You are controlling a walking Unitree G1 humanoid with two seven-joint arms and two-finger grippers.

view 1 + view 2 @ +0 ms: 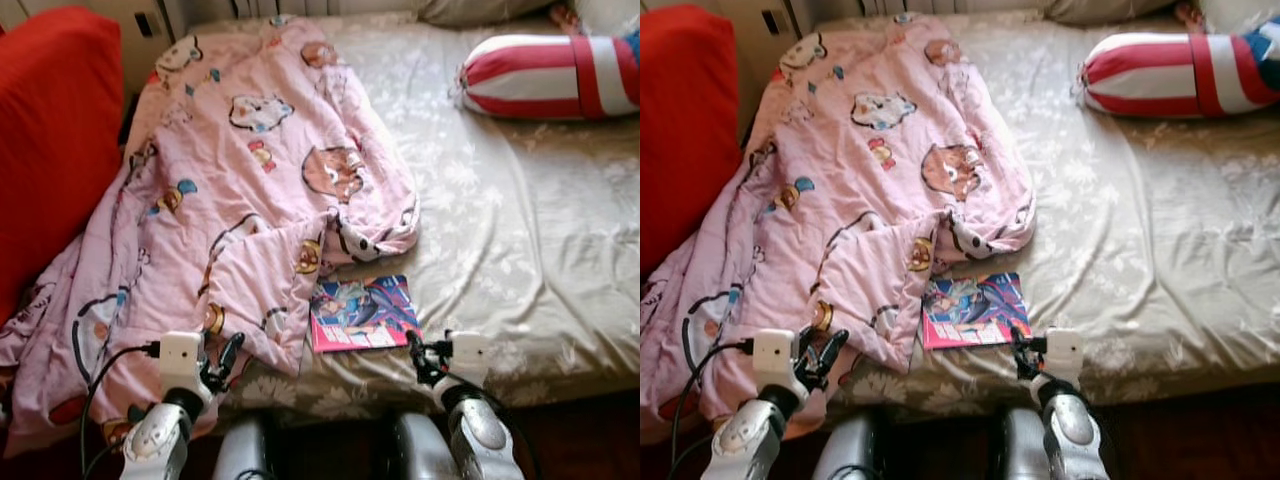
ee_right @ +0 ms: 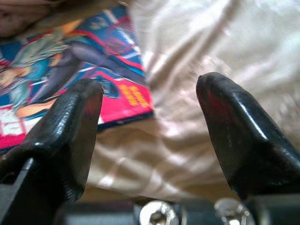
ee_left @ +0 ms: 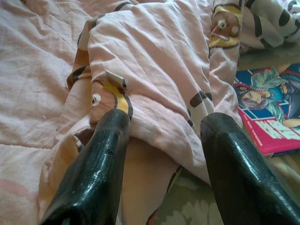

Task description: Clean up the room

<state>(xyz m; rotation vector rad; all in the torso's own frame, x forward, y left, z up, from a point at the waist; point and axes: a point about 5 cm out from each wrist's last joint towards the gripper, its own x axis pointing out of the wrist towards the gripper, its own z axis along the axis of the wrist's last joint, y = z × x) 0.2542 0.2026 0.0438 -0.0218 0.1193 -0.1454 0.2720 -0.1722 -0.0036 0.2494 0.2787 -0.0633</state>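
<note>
while both spread-fingered grippers, left gripper [image 1: 222, 362] and right gripper [image 1: 420, 352], hover, pink blanket [image 1: 250, 200] overlaps comic book [image 1: 362, 313].

No text, label, brand, number or sign can be read. The comic book [image 1: 362, 314], lying on the bed sheet [image 1: 520, 230] just beside the lower edge of the pink cartoon-print blanket [image 1: 250, 190], carries lettering on its cover: a pink band with white characters along the cover's lower edge in the left wrist view, and yellow characters on the pink corner in the right wrist view. Both are too blurred and too small to make out. The blanket bears cartoon figures only, with no legible words.
</note>
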